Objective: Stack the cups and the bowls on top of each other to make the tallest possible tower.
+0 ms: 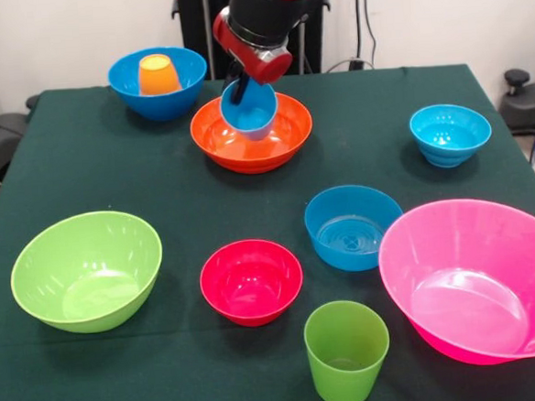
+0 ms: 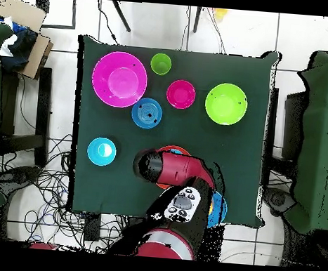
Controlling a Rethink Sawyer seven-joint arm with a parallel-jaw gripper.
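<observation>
My gripper point(image 1: 239, 90) is shut on the light blue cup point(image 1: 250, 110) and holds it tilted, mouth toward the camera, just over the wide orange bowl point(image 1: 252, 135). The orange cup point(image 1: 158, 75) stands upside down in the large blue bowl point(image 1: 158, 81). The green cup point(image 1: 346, 351) stands upright at the near edge. The lime green bowl point(image 1: 87, 271), small red bowl point(image 1: 251, 281), medium blue bowl point(image 1: 352, 227), large pink bowl point(image 1: 479, 277) and small turquoise bowl point(image 1: 450, 134) sit apart on the cloth. In the overhead view the arm point(image 2: 178, 174) hides the cup it holds.
The table carries a dark green cloth point(image 1: 380, 101). The overhead view shows the pink bowl point(image 2: 118, 79), the green cup point(image 2: 160, 63), the red bowl point(image 2: 180, 94), the lime bowl point(image 2: 226, 104), the medium blue bowl point(image 2: 147, 113) and the turquoise bowl point(image 2: 101, 152).
</observation>
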